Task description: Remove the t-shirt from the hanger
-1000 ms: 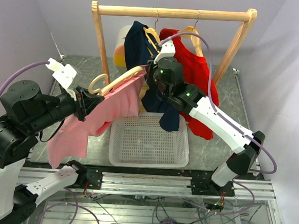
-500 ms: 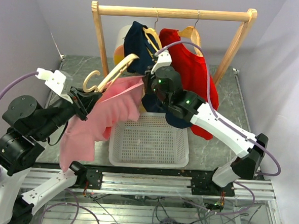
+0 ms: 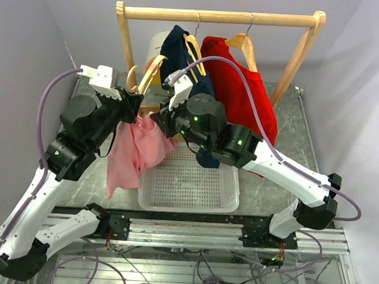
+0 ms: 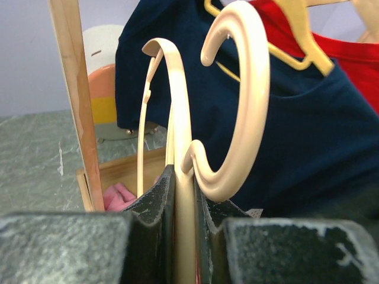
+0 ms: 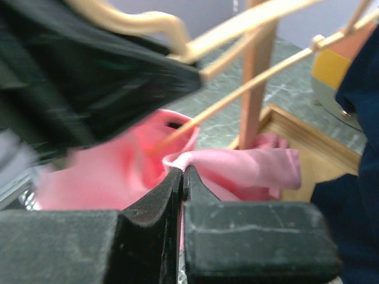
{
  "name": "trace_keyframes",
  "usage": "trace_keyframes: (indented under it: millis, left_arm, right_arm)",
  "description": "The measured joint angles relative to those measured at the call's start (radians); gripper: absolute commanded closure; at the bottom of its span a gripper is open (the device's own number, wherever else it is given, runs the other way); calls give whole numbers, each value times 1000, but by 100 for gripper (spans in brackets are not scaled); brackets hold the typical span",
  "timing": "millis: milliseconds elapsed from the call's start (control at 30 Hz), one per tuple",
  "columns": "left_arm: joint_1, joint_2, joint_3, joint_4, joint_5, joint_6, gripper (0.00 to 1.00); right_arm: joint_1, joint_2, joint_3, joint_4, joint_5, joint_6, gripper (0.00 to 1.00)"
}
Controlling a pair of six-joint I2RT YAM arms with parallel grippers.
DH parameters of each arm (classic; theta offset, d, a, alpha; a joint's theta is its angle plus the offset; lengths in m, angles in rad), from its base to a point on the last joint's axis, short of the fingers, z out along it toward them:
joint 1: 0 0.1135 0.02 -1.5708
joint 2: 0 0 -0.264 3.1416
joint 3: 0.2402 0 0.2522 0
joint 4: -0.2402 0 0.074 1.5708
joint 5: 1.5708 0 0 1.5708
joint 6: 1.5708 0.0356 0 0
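Top view:
- Left pincer point(image 3: 132, 104) raised by the rack's point(image 3: 216, 16) left post, clamped on the cream hanger point(image 3: 152, 66). Hanger tilted, hook towards the post.
- Pink t-shirt point(image 3: 134, 153) bunched low on the hanger, most of it draped down under the left pincer, over the worktop point(image 3: 306, 123) and the left rim of the white basket point(image 3: 188, 208).
- Right pincer point(image 3: 154, 122) just beside the left one, buried in the upper edge of the pink cloth. Jaw gap not readable here.
- Basket: mesh floor showing across the middle. Navy shirt point(image 3: 182, 51) hem overlaps its back edge in this view; inside or above, cannot tell.
- Red shirt point(image 3: 238, 87) on its own hanger on the rack, right of the navy one.

Left wrist:
- Left pincer point(image 4: 183, 177) narrow, pads pressed on both sides of the hanger point(image 4: 249, 106) neck. Hook curls up and right.
- Behind: navy shirt point(image 4: 284, 148), red shirt point(image 4: 355, 53), rack post point(image 4: 74, 100).
- Wooden tray point(image 4: 118, 170) at the post foot, pink cloth point(image 4: 118, 195) showing at its corner. Lying in it or hanging in front, cannot tell.
- Striped round object point(image 4: 100, 77) behind the tray.

Right wrist:
- Right pincer point(image 5: 182, 171) pinched tight on a fold of the pink t-shirt point(image 5: 237, 165).
- Left pincer point(image 5: 89, 77) a blurred dark mass upper left, hanger point(image 5: 148, 23) arms running out of it.
- Wooden tray point(image 5: 302, 139) edge behind the pink fold.
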Motion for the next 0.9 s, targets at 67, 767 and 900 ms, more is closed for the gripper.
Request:
trace_keyframes:
  millis: [67, 767, 900]
  left_arm:
    - [0, 19, -19, 21, -27, -19, 93]
    - [0, 66, -39, 108, 16, -196, 93]
    - [0, 66, -39, 108, 37, -211, 93]
  right_arm:
    - [20, 0, 31, -17, -29, -14, 100]
    - [47, -60, -246, 225, -100, -22, 57]
    - [47, -60, -246, 257, -95, -42, 50]
